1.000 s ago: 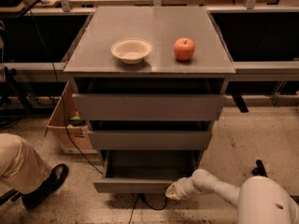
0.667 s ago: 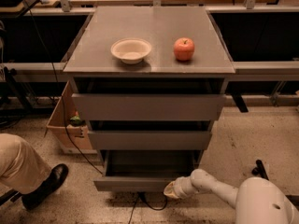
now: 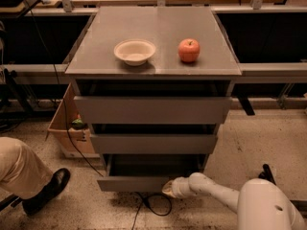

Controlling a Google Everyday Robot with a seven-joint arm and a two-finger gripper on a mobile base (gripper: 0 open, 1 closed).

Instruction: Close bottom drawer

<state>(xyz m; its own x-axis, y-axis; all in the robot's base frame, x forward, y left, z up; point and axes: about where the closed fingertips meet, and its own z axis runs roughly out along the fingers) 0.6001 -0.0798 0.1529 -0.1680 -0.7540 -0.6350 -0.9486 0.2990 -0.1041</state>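
The bottom drawer (image 3: 134, 183) is the lowest grey drawer of the cabinet and stands pulled out, its flat front low near the floor and its shallow tray dark inside. My gripper (image 3: 169, 189) is at the end of the white arm that reaches in from the lower right. It rests against the right end of the drawer's front. The mid-sized drawer front (image 3: 153, 143) and the tallest drawer front (image 3: 152, 110) sit above it.
A cream bowl (image 3: 135, 51) and a red apple (image 3: 189, 50) sit on the cabinet top (image 3: 158, 28). A person's leg and black shoe (image 3: 45, 191) are at the lower left. A cardboard box (image 3: 69, 128) stands left of the cabinet. A black cable (image 3: 153, 206) loops on the floor under the drawer.
My gripper has moved slightly left along the drawer front. The bottom drawer has slid in a little.
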